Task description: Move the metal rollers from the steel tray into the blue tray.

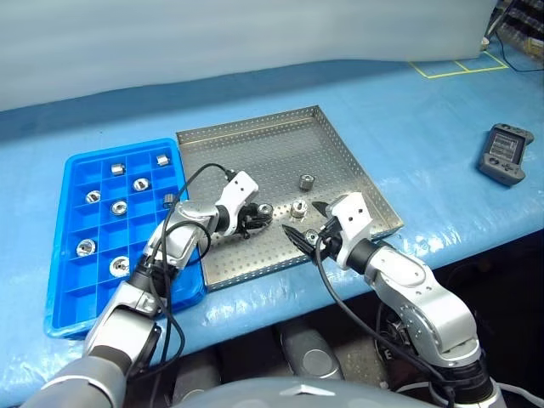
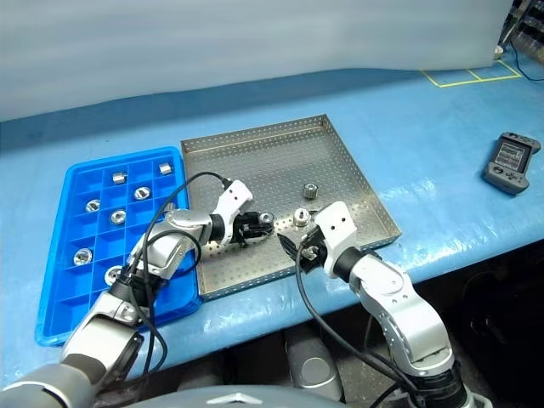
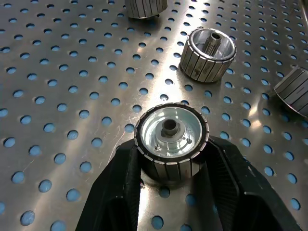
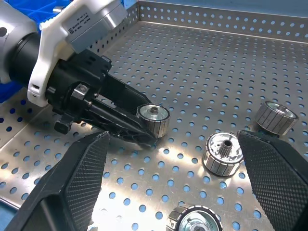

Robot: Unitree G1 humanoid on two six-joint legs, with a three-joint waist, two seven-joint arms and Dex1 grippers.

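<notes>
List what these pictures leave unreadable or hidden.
- Handheld device on the table: screen too small to read, head views.
- Blue tray, near compartments: covered by the left arm.
- Roller in the left tool: underside hidden by its fingers.
- Roller: cut by the picture's edge.

A tabletop (image 1: 425, 127) covered in blue sheeting is seen carrying a blue tray (image 1: 64, 255) beside a steel tray (image 1: 255, 144), with a dark handheld controller (image 1: 506, 154) laid well apart toward its right end
</notes>
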